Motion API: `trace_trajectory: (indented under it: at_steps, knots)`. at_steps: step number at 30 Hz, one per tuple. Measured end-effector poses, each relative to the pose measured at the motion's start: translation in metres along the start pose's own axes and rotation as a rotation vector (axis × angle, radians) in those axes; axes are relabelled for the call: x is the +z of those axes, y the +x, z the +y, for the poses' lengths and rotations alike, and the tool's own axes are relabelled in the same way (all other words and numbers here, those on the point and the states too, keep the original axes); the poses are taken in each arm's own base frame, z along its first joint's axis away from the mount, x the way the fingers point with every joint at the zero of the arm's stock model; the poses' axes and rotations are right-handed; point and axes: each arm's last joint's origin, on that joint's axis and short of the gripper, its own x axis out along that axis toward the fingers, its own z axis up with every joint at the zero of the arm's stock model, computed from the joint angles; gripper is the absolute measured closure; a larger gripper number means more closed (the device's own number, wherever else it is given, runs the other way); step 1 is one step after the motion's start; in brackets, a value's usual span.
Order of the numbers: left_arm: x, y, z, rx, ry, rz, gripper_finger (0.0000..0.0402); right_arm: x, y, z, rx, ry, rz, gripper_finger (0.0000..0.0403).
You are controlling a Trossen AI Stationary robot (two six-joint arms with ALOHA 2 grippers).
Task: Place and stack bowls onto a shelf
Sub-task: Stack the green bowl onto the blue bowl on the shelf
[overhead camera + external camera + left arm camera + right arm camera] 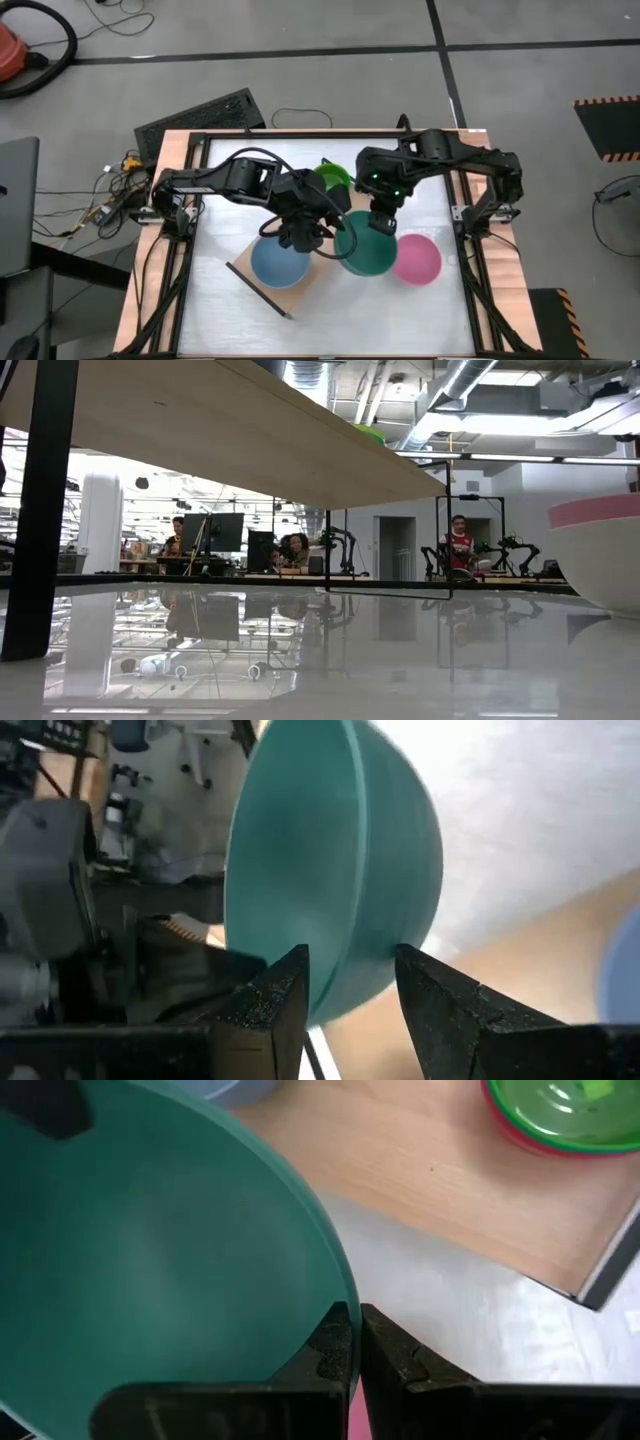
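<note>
A teal bowl is held by my right gripper, above the white table and over the right end of the light-wood shelf. My left gripper is at its left rim and my right gripper at its far rim. A blue bowl sits on the shelf board. A lime green bowl nested in a red one sits on the shelf's far part. A pink bowl rests on the table at the right. My left gripper has the teal bowl's wall at the rim between its fingers, one finger inside the bowl and one outside. It comes from the table's left. My right gripper pinches the teal bowl's rim, one finger inside and one outside, from above and the far side. The bowl does not show on the table in the low view.
The shelf board spans overhead in the low view, on black frames. The pink bowl stands close at the right. A black keyboard lies beyond the table's far left corner. People sit in the room behind.
</note>
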Motion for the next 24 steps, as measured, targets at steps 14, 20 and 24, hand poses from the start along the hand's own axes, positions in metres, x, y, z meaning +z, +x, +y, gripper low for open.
trace_trajectory:
  at_steps: [14,20,24]
  knots:
    - [0.005,0.010,-0.012,-0.088,0.065,-0.025,0.0328,-0.001,0.000,0.000,-0.004,-0.048,0.004,0.0373]
    - [0.007,0.012,-0.012,-0.076,0.083,-0.026,0.0391,0.000,0.001,0.002,0.003,-0.125,-0.008,0.0373]
    - [0.007,0.012,-0.012,-0.068,0.083,-0.002,0.0398,0.002,0.000,0.003,0.008,-0.160,-0.026,0.0348]
